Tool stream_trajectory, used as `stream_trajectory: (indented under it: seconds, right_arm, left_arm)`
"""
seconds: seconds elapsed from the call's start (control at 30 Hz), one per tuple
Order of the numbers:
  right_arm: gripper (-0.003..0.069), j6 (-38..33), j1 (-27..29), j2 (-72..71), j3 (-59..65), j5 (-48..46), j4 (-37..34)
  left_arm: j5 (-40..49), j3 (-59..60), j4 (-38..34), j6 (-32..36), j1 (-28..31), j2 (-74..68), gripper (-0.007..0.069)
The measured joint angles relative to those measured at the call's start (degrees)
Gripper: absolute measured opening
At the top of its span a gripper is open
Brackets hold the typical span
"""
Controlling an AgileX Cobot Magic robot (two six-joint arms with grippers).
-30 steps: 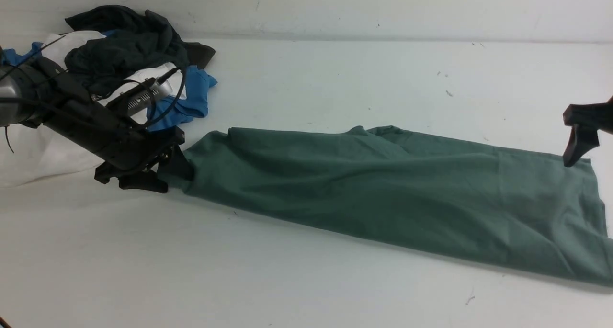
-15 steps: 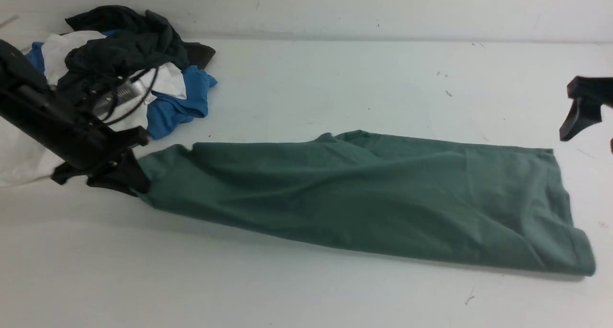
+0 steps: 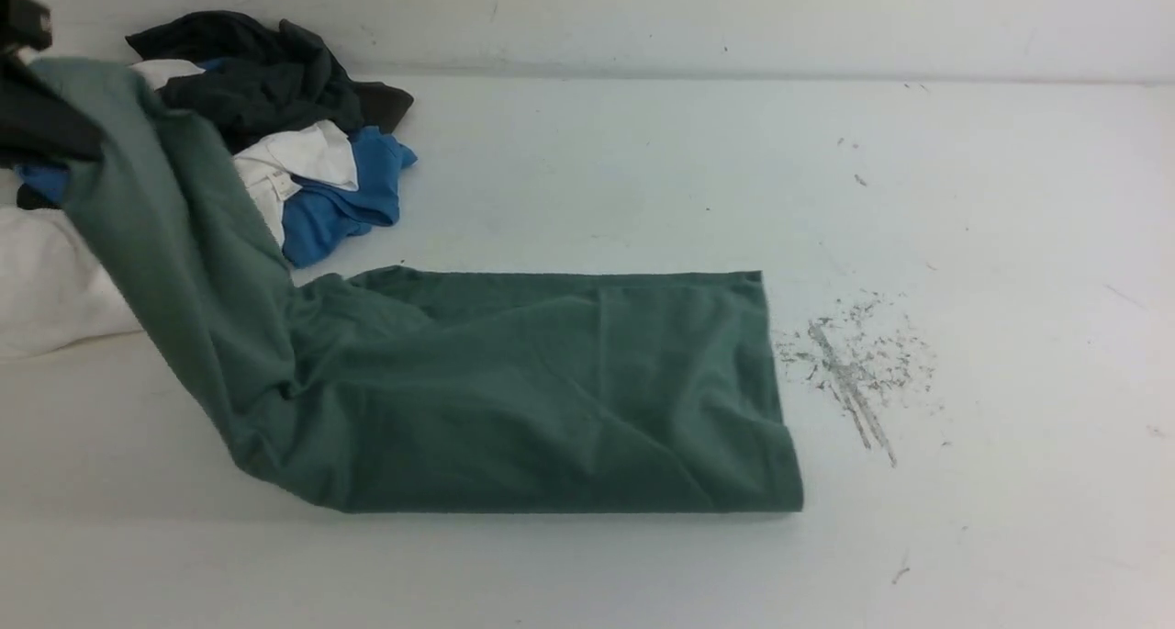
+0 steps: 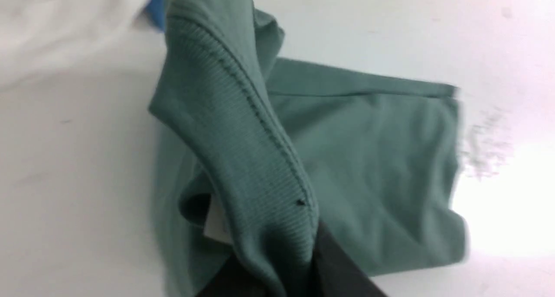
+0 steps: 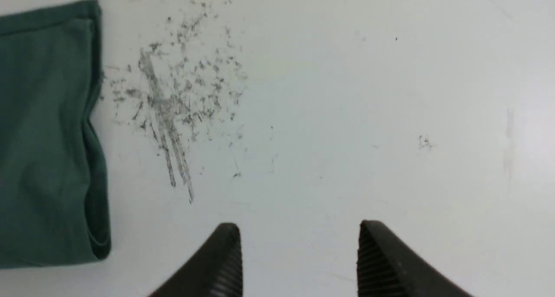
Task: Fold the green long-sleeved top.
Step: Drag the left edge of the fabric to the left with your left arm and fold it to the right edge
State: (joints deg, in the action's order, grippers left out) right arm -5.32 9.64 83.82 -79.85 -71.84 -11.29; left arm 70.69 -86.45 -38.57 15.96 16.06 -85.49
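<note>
A white tabletop (image 3: 643,170) seen from the front. A green top (image 3: 514,390) lies across its near middle as a long folded band, its right end square and flat. The top's left end is lifted off the surface, rising as a slanted strip toward the upper left corner of the view.

The left hand (image 4: 299,253) is clamped on that raised end. The left wrist view shows its dark fingers (image 4: 342,271) pinching the ribbed neck edge, with a white label (image 4: 214,223) just beside the grip.

The right hand (image 5: 299,245) is out of the front view. Its own wrist view shows the jaws standing apart and holding nothing, above bare tabletop, well apart from the top's right end.

A patch of grey scuff marks (image 3: 854,372) lies just right of the top. A pile of clothes (image 3: 275,106), dark, white and blue, sits at the far left, behind the lifted strip.
</note>
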Motion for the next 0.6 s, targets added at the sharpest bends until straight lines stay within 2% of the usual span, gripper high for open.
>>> stream_trajectory:
  seconds: [0.03,0.07,0.13,0.2,0.23,0.27,0.4,0.43,0.6]
  right_arm:
    - [0.0293,-0.08,0.00,0.00,0.13,0.00,-0.05]
    - [0.0225,-0.99,0.00,0.00,1.04,0.00,-0.69]
    - [0.0136,-1.95,0.00,0.00,1.83,0.00,-1.43]
    - [0.0071,-2.63,0.00,0.00,2.31,0.06,-1.62]
    - [0.0064,-2.73,0.00,0.00,2.36,0.06,-1.62]
    - [0.0017,-3.16,0.00,0.06,2.62,0.06,-1.62]
    - [-0.0008,-3.47,0.00,0.16,2.62,0.06,-1.62]
    - [-0.0013,-3.75,0.00,0.16,2.62,0.06,-1.67]
    - [-0.0014,-3.82,0.00,0.16,2.62,0.06,-2.82]
  left_arm:
    - [0.00,0.00,-0.62,0.00,-0.43,0.11,0.0048]
    - [0.06,0.00,-2.35,-0.23,-4.44,0.44,0.0048]
    - [-0.10,0.00,-3.22,-0.85,-10.79,-0.34,0.0048]
    - [-1.39,0.00,-3.27,-1.27,-16.06,-1.63,0.0048]
    - [-1.59,0.00,-3.27,-1.27,-16.06,-1.83,0.0048]
    - [-3.91,0.00,-3.47,-1.49,-21.41,-3.95,0.0048]
    - [-8.01,0.00,-3.64,-1.63,-27.75,-8.53,0.0048]
    - [-11.55,0.00,-3.64,-1.63,-31.64,-11.92,0.0048]
    - [-20.21,0.00,-3.94,-1.12,-36.85,-19.07,0.0048]
